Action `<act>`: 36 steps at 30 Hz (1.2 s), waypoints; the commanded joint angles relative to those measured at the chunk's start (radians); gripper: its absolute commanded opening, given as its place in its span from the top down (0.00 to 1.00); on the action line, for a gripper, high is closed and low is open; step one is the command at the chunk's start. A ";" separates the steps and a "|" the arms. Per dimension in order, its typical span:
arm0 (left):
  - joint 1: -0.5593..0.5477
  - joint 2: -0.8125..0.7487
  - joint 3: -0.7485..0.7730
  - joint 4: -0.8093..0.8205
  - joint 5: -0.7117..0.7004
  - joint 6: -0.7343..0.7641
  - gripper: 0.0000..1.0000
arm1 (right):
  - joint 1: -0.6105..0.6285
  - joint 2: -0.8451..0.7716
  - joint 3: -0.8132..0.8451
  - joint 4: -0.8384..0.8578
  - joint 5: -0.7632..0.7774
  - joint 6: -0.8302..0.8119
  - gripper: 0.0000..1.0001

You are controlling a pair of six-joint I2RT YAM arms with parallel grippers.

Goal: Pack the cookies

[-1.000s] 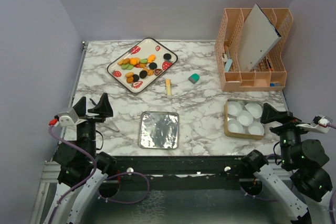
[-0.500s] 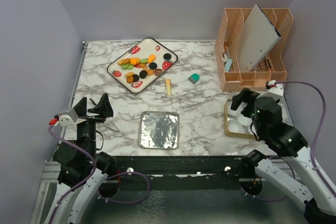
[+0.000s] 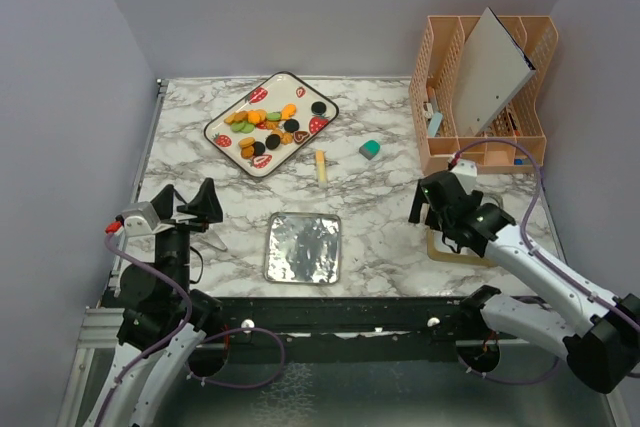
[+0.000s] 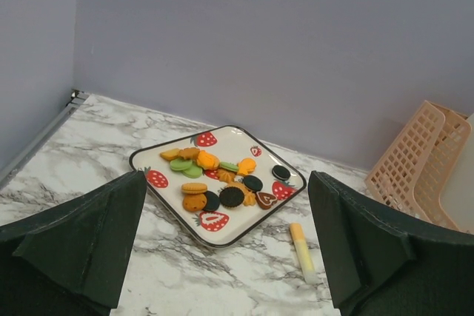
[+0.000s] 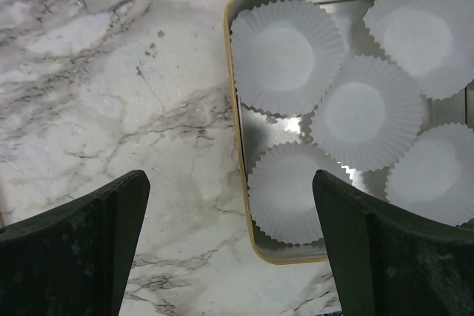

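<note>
The cookies (image 3: 268,127) are small orange, black, green and tan discs heaped on a white strawberry-print tray (image 3: 270,163) at the back left. They also show in the left wrist view (image 4: 218,179), lying on the tray (image 4: 244,226). My left gripper (image 3: 190,202) is open and empty, well short of the tray, with its jaws (image 4: 226,257) framing it from a distance. My right gripper (image 3: 435,199) is open and empty above the left edge of a gold-rimmed tin (image 5: 237,146) that holds several white paper cups (image 5: 285,53). The arm hides most of the tin (image 3: 447,251) in the top view.
A shiny square foil tray (image 3: 303,247) lies near the front middle. A yellow stick (image 3: 321,165) and a teal block (image 3: 370,150) lie mid-table. A peach organizer (image 3: 480,97) with a grey board stands at the back right. Walls close in the left, back and right.
My right arm has swung in from the table's right edge to above the left side of the cup tin. My left gripper has shifted slightly to the right.
</note>
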 commanded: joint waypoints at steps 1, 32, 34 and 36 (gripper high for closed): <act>0.005 0.002 -0.012 0.044 0.039 0.027 0.01 | -0.001 0.076 -0.042 0.060 -0.043 0.032 0.00; 0.009 0.001 -0.028 0.072 0.037 0.030 0.01 | 0.062 0.565 0.219 0.407 -0.394 -0.064 0.00; 0.009 0.000 -0.029 0.074 0.038 0.031 0.01 | 0.068 0.617 0.263 0.417 -0.396 -0.064 0.00; 0.009 0.001 -0.030 0.076 0.037 0.033 0.01 | 0.076 0.666 0.312 0.419 -0.399 -0.066 0.00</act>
